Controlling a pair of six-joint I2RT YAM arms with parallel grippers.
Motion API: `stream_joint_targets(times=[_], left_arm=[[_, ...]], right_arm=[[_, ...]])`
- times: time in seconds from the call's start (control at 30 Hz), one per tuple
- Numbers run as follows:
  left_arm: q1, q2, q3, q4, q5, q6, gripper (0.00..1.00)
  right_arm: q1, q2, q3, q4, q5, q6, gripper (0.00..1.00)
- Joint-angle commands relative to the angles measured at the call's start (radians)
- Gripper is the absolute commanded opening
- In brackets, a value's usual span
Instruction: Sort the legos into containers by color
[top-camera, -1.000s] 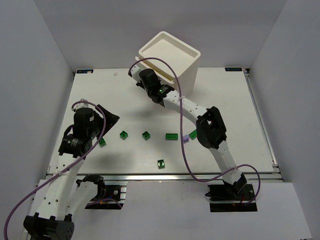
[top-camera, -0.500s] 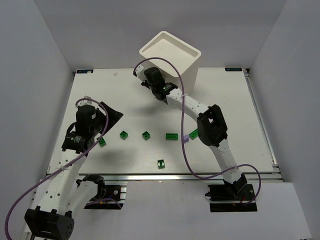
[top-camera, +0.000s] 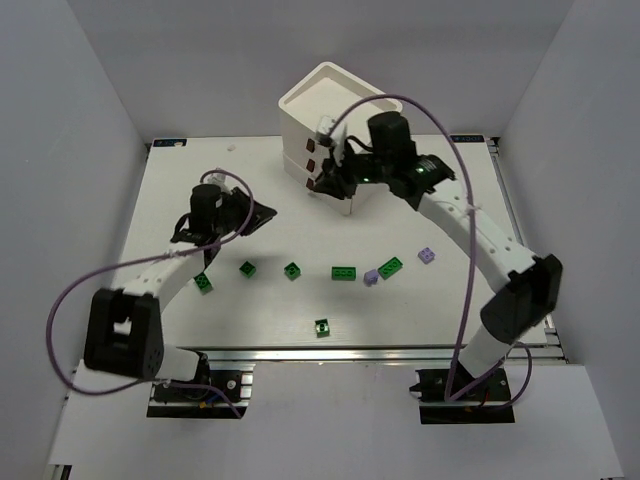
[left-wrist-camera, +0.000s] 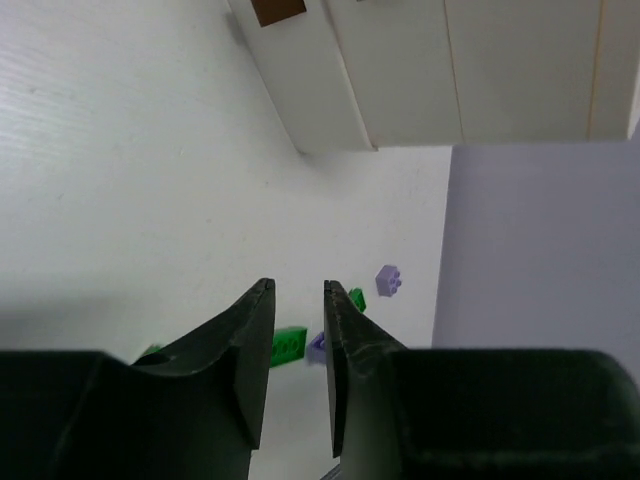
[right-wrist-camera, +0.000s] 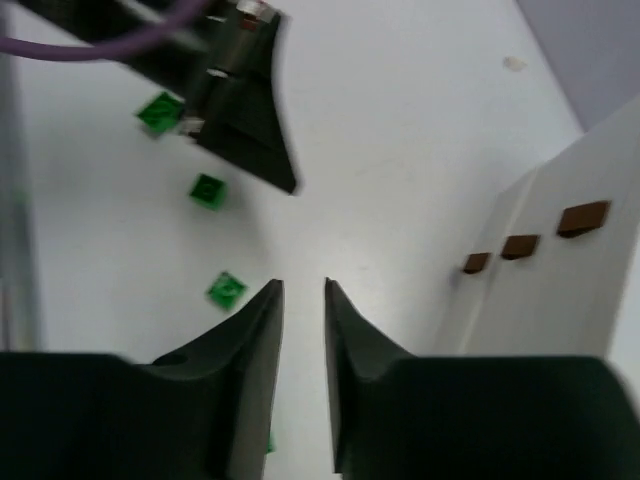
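Legos scattered on table; right gripper close by cabinet front

White cabinet, dark red-brown pulls, plain white table. Studded green legos; pale lavender legos at the row's 3 o'clock end.

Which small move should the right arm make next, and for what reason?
Probably move the right gripper away from the cabinet so the left one can reach the drawer pulls. All three drawers look closed, its jaws hold nothing, and the legos lie loose on the table, so no brick can be sorted yet.
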Motion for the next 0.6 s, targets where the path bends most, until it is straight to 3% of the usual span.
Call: stream_joint_targets(times=[0.0, 0.07, 0.1, 0.2, 0.4, 0.57], left_arm=[[-0.013, 0.130, 0.108, 0.236, 0.127, -0.007, 0.39], [-0.013, 0.263, 0.216, 0.251, 0.146, 0.041, 0.51], [-0.025, 0.297, 0.252, 0.259, 0.155, 0.068, 0.55], [-0.035, 0.420, 0.365, 0.257, 0.152, 0.194, 0.62], [-0.067, 0.535, 0.428, 0.355, 0.135, 0.398, 0.64], [-0.107, 0.606, 0.542, 0.262, 0.098, 0.692, 0.66]], right_arm=[[-0.096, -0.078, -0.169, 0.011, -0.262, 0.178, 0.33], [-0.152, -0.150, -0.240, 0.022, -0.429, 0.207, 0.43], [-0.159, -0.178, -0.306, 0.040, -0.479, 0.210, 0.57], [-0.206, -0.256, -0.418, 0.077, -0.588, 0.203, 0.65], [-0.298, -0.362, -0.550, 0.141, -0.742, 0.155, 0.65], [-0.364, -0.448, -0.685, 0.273, -0.823, 0.091, 0.64]])
